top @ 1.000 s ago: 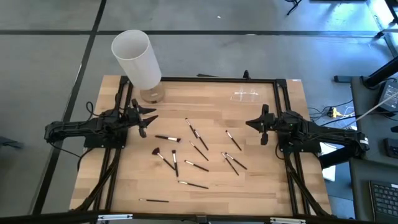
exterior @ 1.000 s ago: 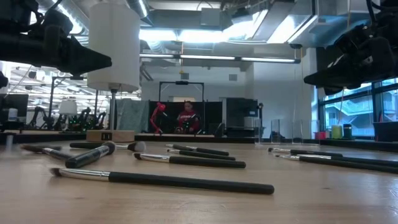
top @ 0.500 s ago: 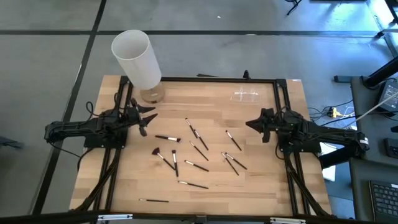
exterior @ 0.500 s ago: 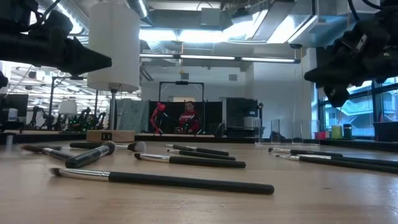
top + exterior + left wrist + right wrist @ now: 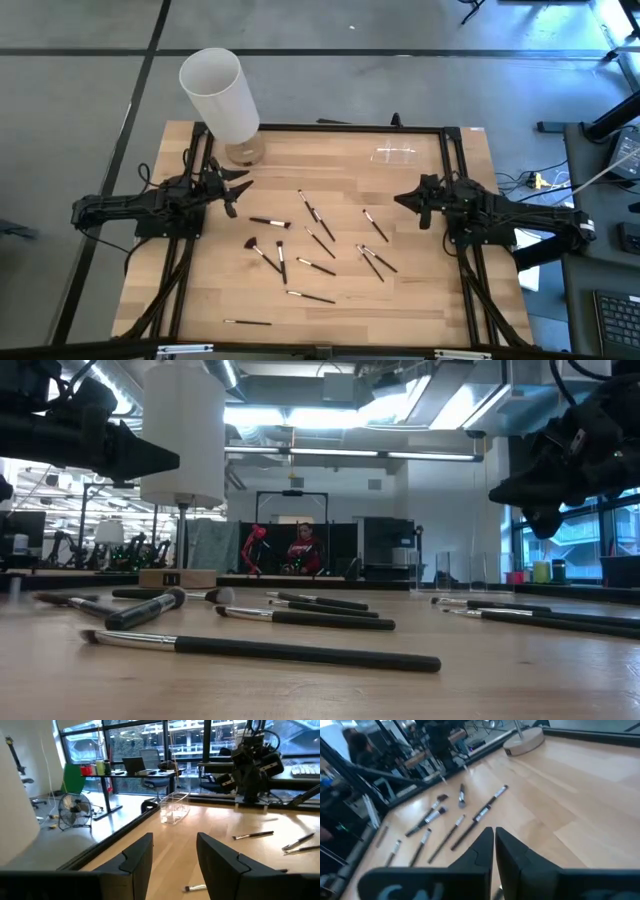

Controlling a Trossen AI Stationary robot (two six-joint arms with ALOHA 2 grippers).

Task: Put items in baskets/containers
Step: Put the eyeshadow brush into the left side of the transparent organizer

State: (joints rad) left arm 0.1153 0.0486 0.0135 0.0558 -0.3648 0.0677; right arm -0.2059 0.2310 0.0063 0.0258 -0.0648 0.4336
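Note:
About a dozen thin black-handled makeup brushes (image 5: 320, 240) lie flat and scattered over the middle of the wooden table; they also show in the low view (image 5: 260, 650) and the right wrist view (image 5: 460, 820). The small clear plastic holder (image 5: 395, 153) stands on the table near the far edge, to the right of the middle, and is seen in the left wrist view (image 5: 175, 806). My left gripper (image 5: 240, 188) (image 5: 175, 845) hovers open at the table's left side. My right gripper (image 5: 403, 200) (image 5: 494, 832) hovers shut at the right side, above the table and right of the brushes.
A tall white cylinder (image 5: 220, 95) stands on a thin post with a round base (image 5: 243, 152) at the far left corner. A black frame (image 5: 330, 127) runs along the table's edges. Bare wood lies near the far edge between cylinder and holder.
My right gripper has turned about its wrist and tipped its fingers downward, staying over the table's right side. My left gripper and the brushes have kept still.

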